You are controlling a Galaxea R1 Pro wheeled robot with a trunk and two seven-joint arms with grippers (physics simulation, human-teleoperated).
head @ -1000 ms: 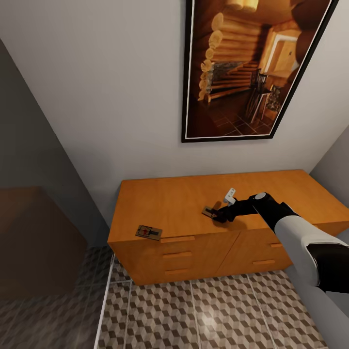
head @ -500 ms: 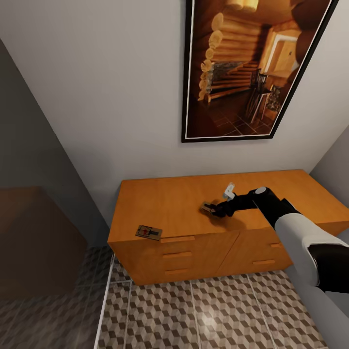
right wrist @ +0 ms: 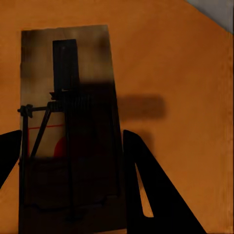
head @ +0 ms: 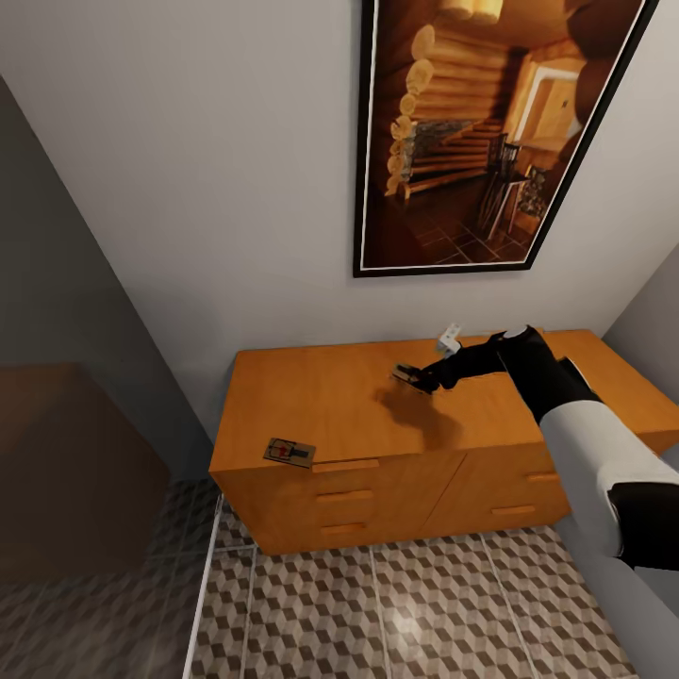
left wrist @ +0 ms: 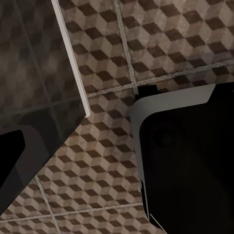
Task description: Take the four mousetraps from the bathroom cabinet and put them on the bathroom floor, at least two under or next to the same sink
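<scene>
Mousetrap point(head: 405, 372) sits clamped in my right tool point(head: 416, 377), clear above the cabinet point(head: 321, 405) for carrying floorward. A second mousetrap point(head: 289, 453) waits at the front edge. My left tool is open and empty.

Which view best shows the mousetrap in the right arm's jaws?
The right wrist view: the held mousetrap is close up, with its wire parts and red mark clear. In the head view it is a tiny shape at the right gripper, above the cabinet.

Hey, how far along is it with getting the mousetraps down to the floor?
Early. No trap shows on the tiled floor yet. The right pincer holds one mousetrap lifted above the cabinet top. Another mousetrap lies at the cabinet's front left edge. The other two aren't visible.
</scene>
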